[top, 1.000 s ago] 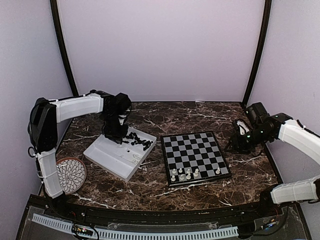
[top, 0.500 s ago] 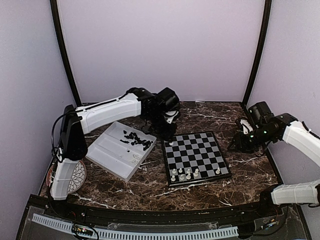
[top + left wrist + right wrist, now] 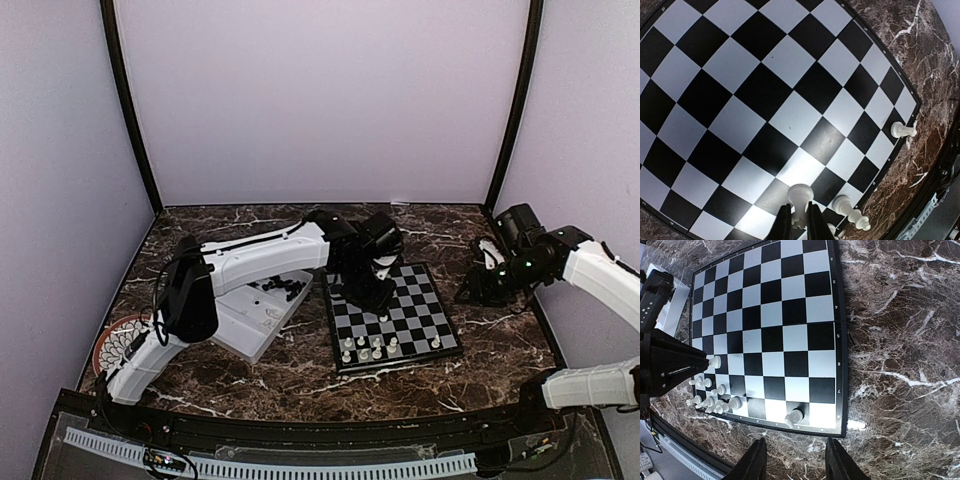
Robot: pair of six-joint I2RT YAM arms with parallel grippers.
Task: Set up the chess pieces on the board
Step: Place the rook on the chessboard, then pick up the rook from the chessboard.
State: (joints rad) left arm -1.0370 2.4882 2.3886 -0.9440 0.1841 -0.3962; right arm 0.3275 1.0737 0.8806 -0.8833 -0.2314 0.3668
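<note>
A: Left jaws: clamped on a small white plastic pawn (image 3: 800, 195), pinched near the head, with the round base showing below the tips. We cannot tell whether its base touches the square beneath.

B: Agreed. We judge it very light, rigid and smooth, so it could twist or squirt free. The stem under the head is the place to hold, taken squarely.

A: Pawn sits over the flat black-and-pale-grey checked chessboard (image 3: 425, 300), toward its left side, a little in from the near rows. Glossy surface, with a glare patch beside the pawn.

B: Cluster of white pieces (image 3: 368, 348) along the near edge; one lone white piece (image 3: 435, 343) toward the right corner. Narrow bases, so we expect they tip easily.

A: Black pieces (image 3: 287, 288) lie loose in the white divided tray (image 3: 235, 330), left of the board.

B: Right jaws: apart, holding nothing, over the brown veined marble desk (image 3: 900, 365), beside the board's right edge.
</note>
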